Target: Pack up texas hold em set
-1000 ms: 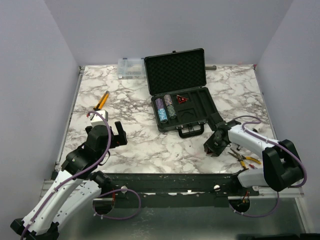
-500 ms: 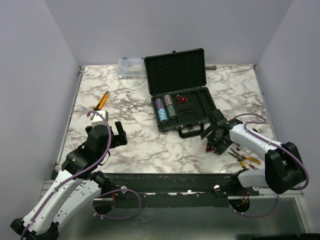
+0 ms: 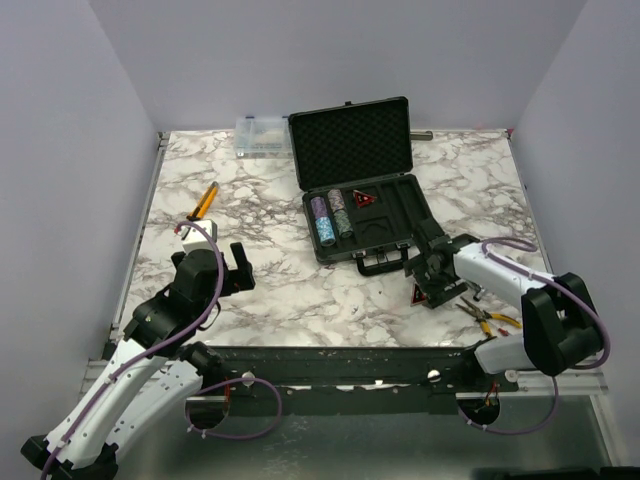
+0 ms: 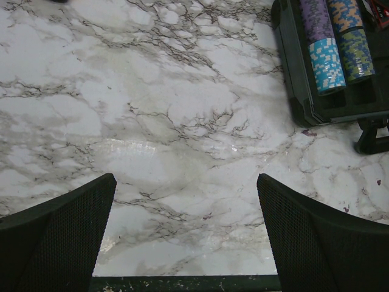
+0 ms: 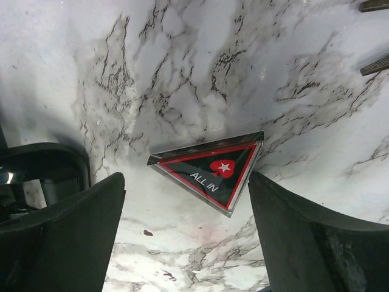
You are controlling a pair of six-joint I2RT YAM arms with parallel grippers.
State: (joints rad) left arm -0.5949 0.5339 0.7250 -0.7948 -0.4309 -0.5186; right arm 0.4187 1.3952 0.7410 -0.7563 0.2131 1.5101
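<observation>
The black briefcase [image 3: 395, 215] lies open mid-table with its foam lid raised. Chip stacks [image 3: 330, 216] and one red-black triangle [image 3: 364, 199] sit in its tray. A second triangle [image 3: 418, 294], marked "ALL IN", lies flat on the marble in front of the case. My right gripper [image 3: 432, 278] hovers open right over that triangle [image 5: 213, 169], which lies between the fingers of my right gripper [image 5: 185, 182], untouched. My left gripper [image 3: 236, 268] is open and empty over bare marble. In its wrist view, where the open gripper [image 4: 185, 182] shows, the chip stacks [image 4: 331, 42] and the case corner [image 4: 301, 97] are at the top right.
Yellow-handled pliers [image 3: 490, 318] lie just right of the right gripper, and their tips [image 5: 374, 64] show in the right wrist view. An orange-handled tool [image 3: 205, 202] lies at the left. A clear organiser box [image 3: 262, 135] stands at the back. The case handle [image 3: 383, 262] points towards me.
The right gripper has lifted and shifted slightly towards the case. The triangle on the marble, hidden under it a second ago, now shows. The left arm has not moved.
</observation>
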